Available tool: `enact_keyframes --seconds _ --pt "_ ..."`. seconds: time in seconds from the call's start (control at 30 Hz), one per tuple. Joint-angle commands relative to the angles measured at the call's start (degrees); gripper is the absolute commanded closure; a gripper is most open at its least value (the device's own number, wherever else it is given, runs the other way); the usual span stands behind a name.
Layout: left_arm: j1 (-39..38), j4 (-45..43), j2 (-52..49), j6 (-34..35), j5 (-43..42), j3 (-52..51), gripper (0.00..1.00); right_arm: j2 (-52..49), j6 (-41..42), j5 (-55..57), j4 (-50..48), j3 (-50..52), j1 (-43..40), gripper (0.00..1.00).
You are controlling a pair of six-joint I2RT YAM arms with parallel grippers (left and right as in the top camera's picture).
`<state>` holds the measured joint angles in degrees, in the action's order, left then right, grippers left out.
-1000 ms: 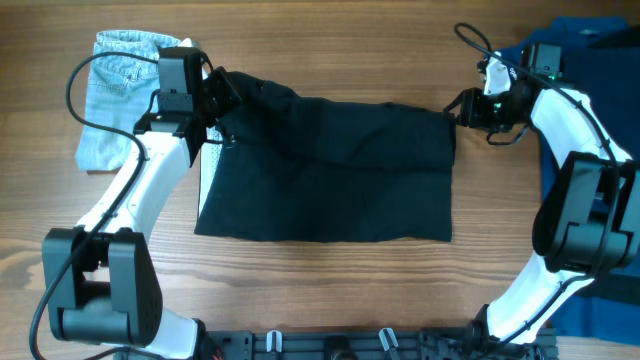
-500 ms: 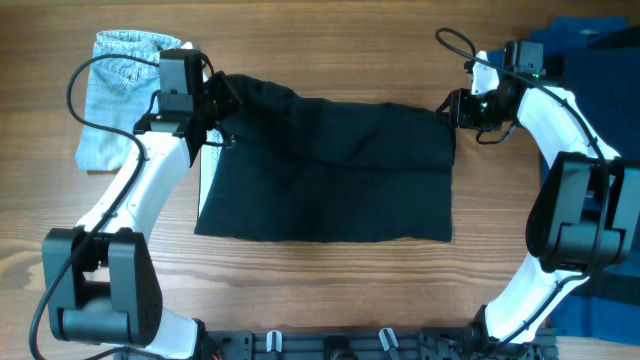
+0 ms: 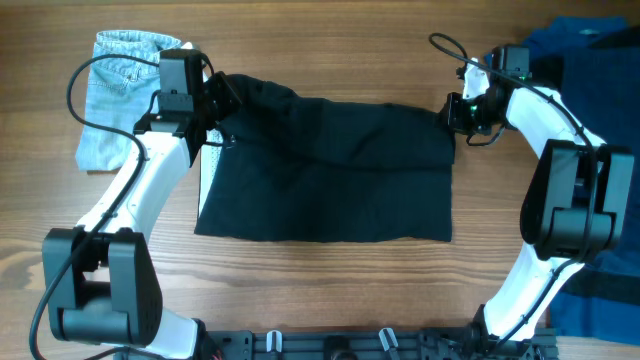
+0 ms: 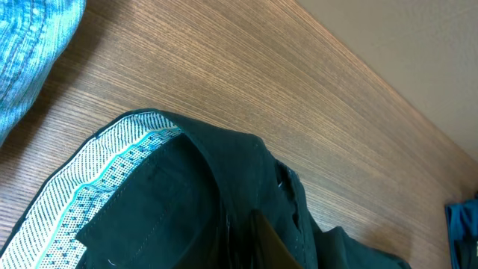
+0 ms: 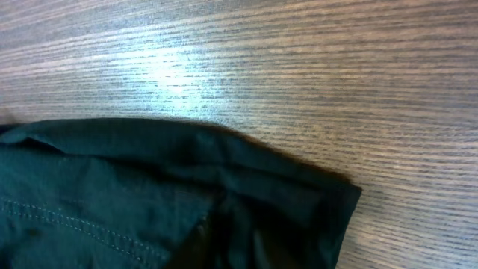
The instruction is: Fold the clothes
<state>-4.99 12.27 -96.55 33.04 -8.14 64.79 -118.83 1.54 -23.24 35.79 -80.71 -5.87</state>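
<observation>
Black matte fabric takes up the middle of the table point(image 3: 330, 50): the black shorts point(image 3: 330, 170) lie spread flat as a wide rectangle. Their near edge runs straight across, closest to the arm bases. Along the left side a strip of whitish lining point(image 3: 207, 165) shows from under the black cloth. In the left wrist view it appears as a dotted mesh band with a teal stripe.

At the far left corner of the shorts sits the left hand point(image 3: 215, 100). It is clenched on the fabric, which bunches and rises toward it, and one dark finger point(image 4: 265, 239) is sunk in the folds. At the far right corner the right hand point(image 3: 455, 110) is on the hem. The right wrist view shows the cloth puckering in toward its fingers, pinched there, while the corner itself lies on the wood.

Farther back on the left, a light-blue denim garment point(image 3: 115, 85) lies crumpled beside and partly behind the left arm, apart from the shorts. At the far right, a dark blue garment point(image 3: 590, 45) lies behind the right arm.
</observation>
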Motion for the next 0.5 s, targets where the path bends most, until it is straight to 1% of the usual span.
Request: enact_keyframes --seconds 0.0,0.03,0.07,0.13,0.3,0.47 --pt "-0.2 0.0 -0.3 -1.3 0.7 0.9 0.89 -0.3 0.1 0.1 0.0 0.0 0.2 0.96" --pt "-0.1 0.0 -0.3 -1.3 0.7 0.9 0.94 0.6 0.0 -0.5 0.0 -0.1 0.2 0.96" --pt "-0.2 0.0 -0.3 -1.3 0.7 1.0 0.96 1.5 -0.1 -0.8 -0.2 -0.1 0.2 0.96" --pt "-0.2 -0.6 -0.2 -1.3 0.7 1.0 0.96 4.7 -1.7 -0.8 -0.5 -0.1 0.2 0.96" --pt "-0.2 -0.9 -0.1 -1.3 0.7 1.0 0.96 12.6 -2.2 -1.3 0.1 -0.1 0.2 0.96" --pt "-0.1 -1.8 -0.1 -1.3 0.7 1.0 0.96 14.0 -1.5 -1.5 -1.1 -0.1 0.2 0.96"
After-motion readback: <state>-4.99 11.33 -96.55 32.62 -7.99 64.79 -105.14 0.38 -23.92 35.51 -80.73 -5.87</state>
